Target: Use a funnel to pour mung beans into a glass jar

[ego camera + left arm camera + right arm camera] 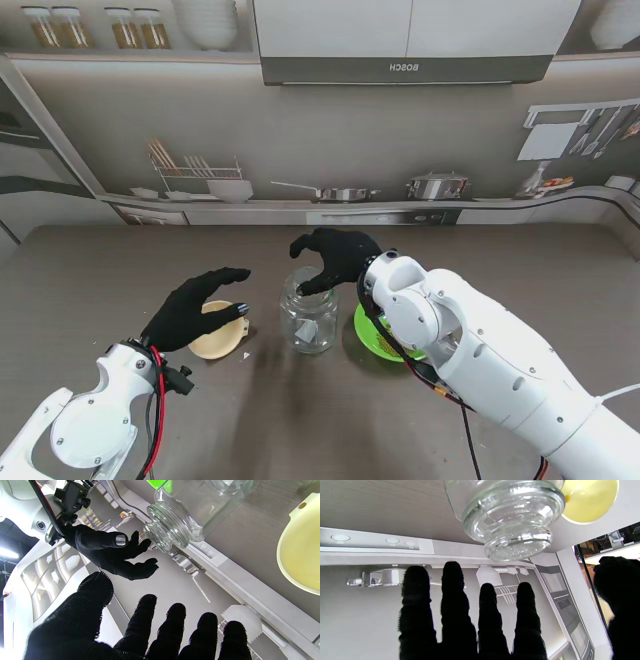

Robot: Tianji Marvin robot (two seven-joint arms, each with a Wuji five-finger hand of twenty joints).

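1. I judge this the opening step: the funnel is not yet on the jar and nothing is poured.
2. My right robot hand (335, 258) hangs over the glass jar (309, 312) mouth, fingers spread, holding nothing.
3. My left robot hand (195, 308) hovers over the pale yellow funnel (220, 336), also released.
4. Next I should grasp the funnel and seat its spout in the jar neck.
5. The jar stands upright mid-desk (110, 270), clear, lidless, between the funnel and a green dish (372, 338) on its right; I cannot make out any beans.
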